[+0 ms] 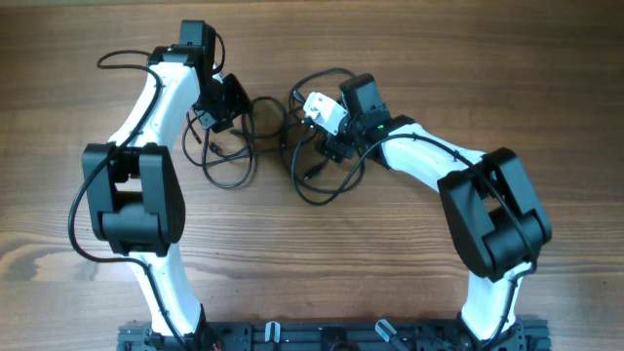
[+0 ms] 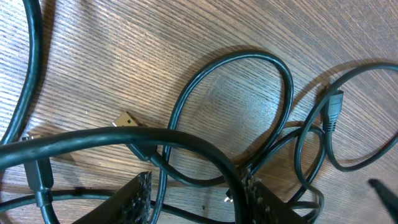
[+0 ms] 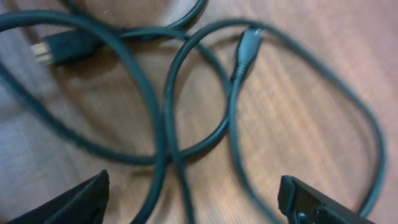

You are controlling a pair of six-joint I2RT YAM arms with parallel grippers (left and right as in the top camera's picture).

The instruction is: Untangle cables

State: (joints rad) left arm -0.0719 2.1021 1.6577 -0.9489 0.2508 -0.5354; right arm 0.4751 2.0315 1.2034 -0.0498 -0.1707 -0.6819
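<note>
— What do we have right at our fingers?
— Our left gripper stands partly open. One of the cables runs across between its jaws, but nothing looks pinched. Our right gripper is spread wide above crossed loops and holds nothing.
— And a little further out?
— On the left side a gold-tipped plug lies flat on the wood, and a black plug sits beyond the big loop. On the right we see a blocky plug and a small plug.
— Where does the whole tangle sit?
— On the far half of the table, between our two wrists, with the loops overlapping in the middle.
— How will it handle?
— We judge the cables light, limp and a bit slick, so each will drag its neighbours rather than lift alone. We should pinch just behind a plug. The moulded body there gives a firm hold, and it's a free end we can thread back through a loop. We'd pull gently, since a hard tug would likely tighten the crossings.
</note>
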